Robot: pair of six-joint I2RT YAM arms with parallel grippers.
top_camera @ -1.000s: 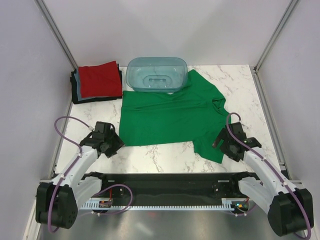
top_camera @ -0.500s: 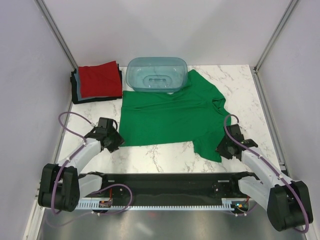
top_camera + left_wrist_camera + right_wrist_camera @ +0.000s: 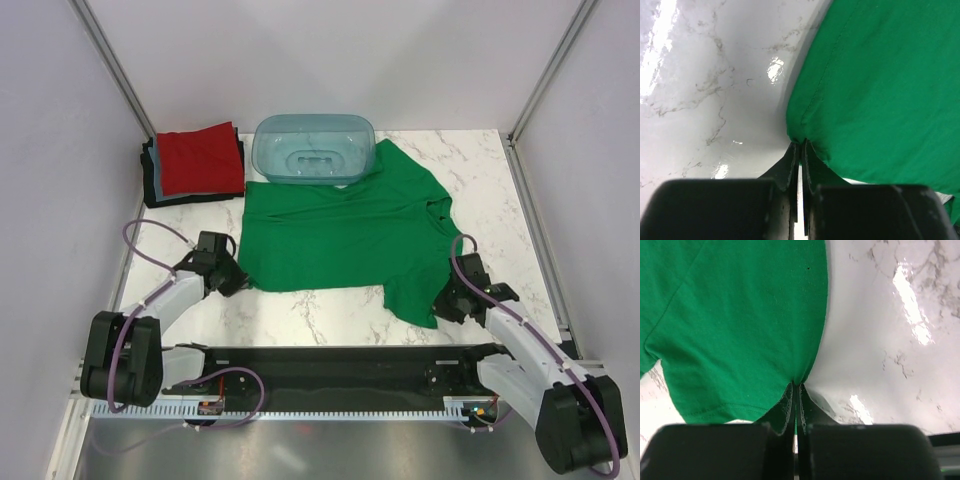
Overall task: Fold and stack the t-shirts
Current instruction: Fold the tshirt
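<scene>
A bright green t-shirt [image 3: 340, 235] lies spread flat on the marble table, its far edge against the teal tub. My left gripper [image 3: 238, 277] is shut on the shirt's near-left corner [image 3: 801, 134], the cloth pinched between the fingertips. My right gripper [image 3: 443, 298] is shut on the shirt's right edge at the sleeve [image 3: 799, 377]. A stack of folded t-shirts [image 3: 195, 163], red on top with light blue and black beneath, sits at the back left.
A translucent teal tub [image 3: 314, 148] stands at the back centre, touching the green shirt. Bare marble table [image 3: 490, 190] shows to the right of the shirt and along the near edge. Grey walls close both sides.
Both grippers moved inward to the green shirt's edges and shut on the cloth: the left one on the near-left corner, the right one on the sleeve edge.
</scene>
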